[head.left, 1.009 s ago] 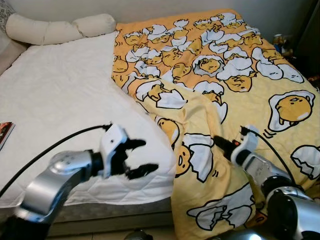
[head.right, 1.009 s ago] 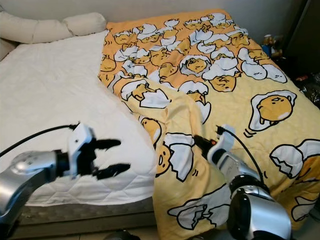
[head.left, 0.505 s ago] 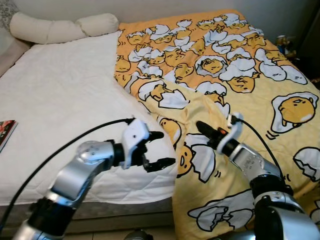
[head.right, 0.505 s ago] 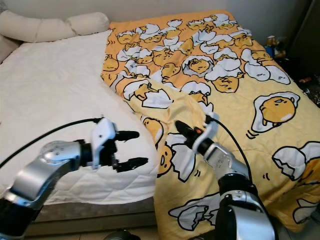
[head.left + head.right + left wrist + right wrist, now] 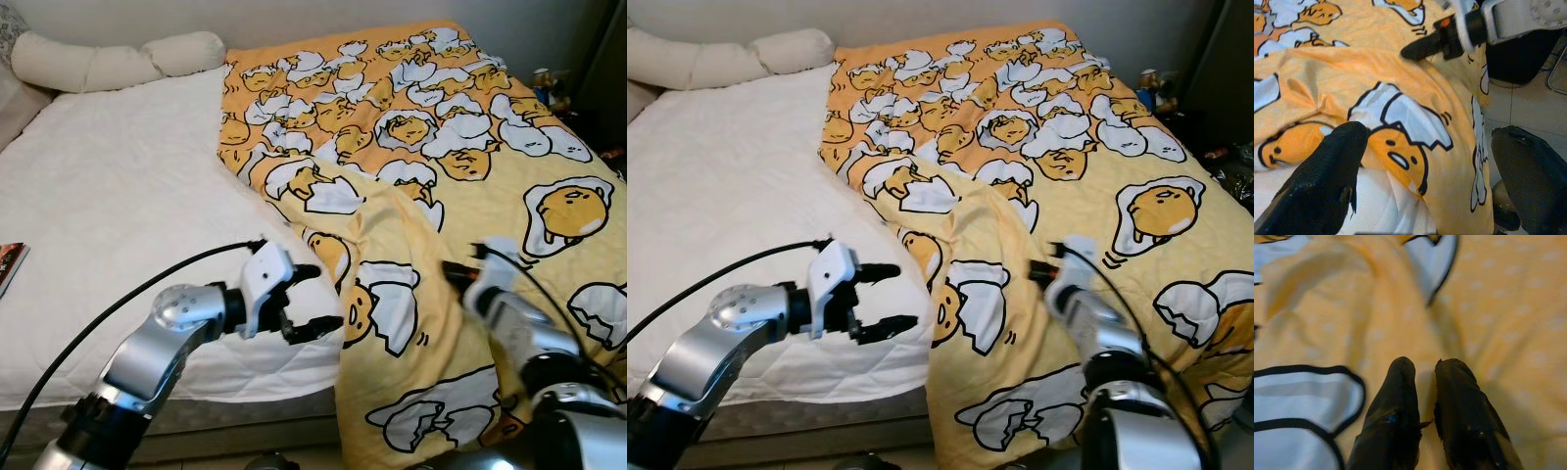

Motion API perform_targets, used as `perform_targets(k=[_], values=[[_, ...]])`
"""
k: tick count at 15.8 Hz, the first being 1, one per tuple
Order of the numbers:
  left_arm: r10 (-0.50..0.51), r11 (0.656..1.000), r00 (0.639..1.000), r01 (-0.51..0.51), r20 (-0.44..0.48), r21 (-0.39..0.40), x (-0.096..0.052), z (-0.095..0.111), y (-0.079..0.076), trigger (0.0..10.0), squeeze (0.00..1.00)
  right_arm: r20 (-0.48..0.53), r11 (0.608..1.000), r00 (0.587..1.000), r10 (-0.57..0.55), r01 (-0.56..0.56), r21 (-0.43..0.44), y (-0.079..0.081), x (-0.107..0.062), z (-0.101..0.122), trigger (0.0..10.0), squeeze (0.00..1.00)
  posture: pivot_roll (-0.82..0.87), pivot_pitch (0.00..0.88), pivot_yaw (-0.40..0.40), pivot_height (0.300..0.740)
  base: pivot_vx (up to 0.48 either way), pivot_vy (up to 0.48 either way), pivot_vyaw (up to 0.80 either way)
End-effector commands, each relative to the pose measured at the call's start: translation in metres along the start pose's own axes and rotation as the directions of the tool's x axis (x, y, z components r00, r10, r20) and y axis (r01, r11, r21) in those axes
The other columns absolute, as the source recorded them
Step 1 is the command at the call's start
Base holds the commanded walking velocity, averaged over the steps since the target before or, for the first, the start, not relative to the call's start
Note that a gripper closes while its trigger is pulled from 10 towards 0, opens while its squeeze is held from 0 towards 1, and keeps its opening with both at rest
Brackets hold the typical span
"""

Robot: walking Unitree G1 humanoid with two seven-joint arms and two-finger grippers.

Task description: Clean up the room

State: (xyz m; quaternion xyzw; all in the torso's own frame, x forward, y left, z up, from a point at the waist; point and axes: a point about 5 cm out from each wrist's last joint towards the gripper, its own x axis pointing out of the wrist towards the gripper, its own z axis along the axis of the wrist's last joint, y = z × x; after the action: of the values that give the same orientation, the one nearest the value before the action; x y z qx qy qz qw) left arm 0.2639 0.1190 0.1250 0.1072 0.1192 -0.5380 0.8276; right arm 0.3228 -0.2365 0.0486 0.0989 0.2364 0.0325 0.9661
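A yellow blanket (image 5: pixel 441 147) printed with egg characters covers the right half of the bed, and its crumpled edge (image 5: pixel 377 211) is folded back over itself. My left gripper (image 5: pixel 315 297) is open just above the white mattress (image 5: pixel 118 186), beside the blanket's edge near the bed's front. Its two fingers (image 5: pixel 1342 152) stand wide apart with nothing between them. My right gripper (image 5: pixel 453 266) hovers low over the blanket at the front right. In the right wrist view its fingers (image 5: pixel 1400 382) are shut together against the fabric, holding nothing.
Two white pillows (image 5: pixel 108 59) lie at the head of the bed. A book (image 5: pixel 8 262) rests at the mattress's left edge. Small items (image 5: pixel 549 83) stand beside the bed at the far right. The blanket hangs over the front edge towards the tiled floor (image 5: pixel 1533 98).
My left gripper moved rightward to the blanket's edge and stays there. My right gripper reached left over the blanket, then drew back to the right.
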Motion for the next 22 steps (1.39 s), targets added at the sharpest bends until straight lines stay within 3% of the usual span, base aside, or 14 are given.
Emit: perform_targets(k=[1, 4, 9, 14, 17, 19, 20, 21, 22], values=[[0.026, 1.0, 1.0, -0.026, -0.005, 0.011, -0.007, 0.002, 0.003, 10.0, 0.0, 0.018, 1.0, 1.0, -0.016, 0.016, -0.007, 0.003, 0.004, 0.007, 10.0, 1.0, 0.03, 0.0, 0.134, 0.74, 0.0, 0.0, 0.0], [0.065, 0.998, 0.998, -0.065, -0.014, -0.007, -0.018, -0.004, 0.001, 10.0, 0.0, 0.037, 0.999, 0.999, -0.039, 0.038, 0.029, -0.006, 0.003, 0.015, 10.0, 1.0, 0.04, 0.0, 0.118, 0.74, 0.0, 0.0, 0.0], [0.094, 0.995, 0.995, -0.094, -0.021, -0.036, -0.03, -0.01, -0.007, 10.0, 0.0, 0.05, 0.993, 0.999, 0.018, -0.024, 0.114, -0.012, 0.002, 0.026, 10.0, 1.0, 0.06, 0.0, 0.07, 0.74, 0.0, 0.0, 0.0], [0.091, 0.994, 0.995, -0.093, -0.047, -0.048, -0.041, -0.011, -0.017, 10.0, 0.0, -0.005, 0.994, 0.996, 0.093, -0.092, 0.065, -0.001, 0.007, 0.033, 10.0, 1.0, 0.1, 0.0, 0.02, 0.74, 0.0, 0.0, 0.0], [0.016, 0.997, 0.998, -0.021, -0.062, -0.075, -0.047, -0.005, -0.026, 10.0, 0.0, -0.035, 0.999, 0.998, 0.052, -0.051, 0.015, 0.0, 0.008, 0.037, 10.0, 1.0, 0.11, 0.1, 0.015, 0.74, 0.0, 0.0, 0.0], [-0.027, 0.994, 0.998, 0.021, -0.055, -0.103, -0.049, 0.0, -0.03, 10.0, 1.0, -0.061, 1.0, 0.998, 0.021, -0.022, -0.005, -0.001, 0.009, 0.037, 10.0, 1.0, 0.11, 0.145, 0.017, 0.74, 0.0, 0.0, 0.0], [-0.015, 0.998, 0.998, 0.011, -0.064, -0.069, -0.049, 0.002, -0.029, 10.0, 1.0, -0.088, 1.0, 0.996, 0.004, -0.006, -0.018, -0.002, 0.009, 0.034, 10.0, 0.56, 0.11, 0.161, 0.019, 0.74, 0.0, 0.0, 0.0], [-0.01, 0.998, 0.998, 0.005, -0.064, -0.066, -0.049, 0.002, -0.029, 10.0, 1.0, -0.112, 1.0, 0.994, -0.001, 0.0, -0.009, -0.003, 0.008, 0.03, 10.0, 0.0, 0.12, 0.171, 0.019, 0.74, 0.0, 0.0, 0.0], [-0.011, 0.998, 0.998, 0.007, -0.066, -0.069, -0.05, 0.003, -0.03, 10.0, 0.84, -0.133, 1.0, 0.991, 0.0, 0.0, -0.004, -0.003, 0.008, 0.026, 10.0, 0.0, 0.12, 0.185, 0.017, 0.74, 0.0, 0.0, 0.0]])
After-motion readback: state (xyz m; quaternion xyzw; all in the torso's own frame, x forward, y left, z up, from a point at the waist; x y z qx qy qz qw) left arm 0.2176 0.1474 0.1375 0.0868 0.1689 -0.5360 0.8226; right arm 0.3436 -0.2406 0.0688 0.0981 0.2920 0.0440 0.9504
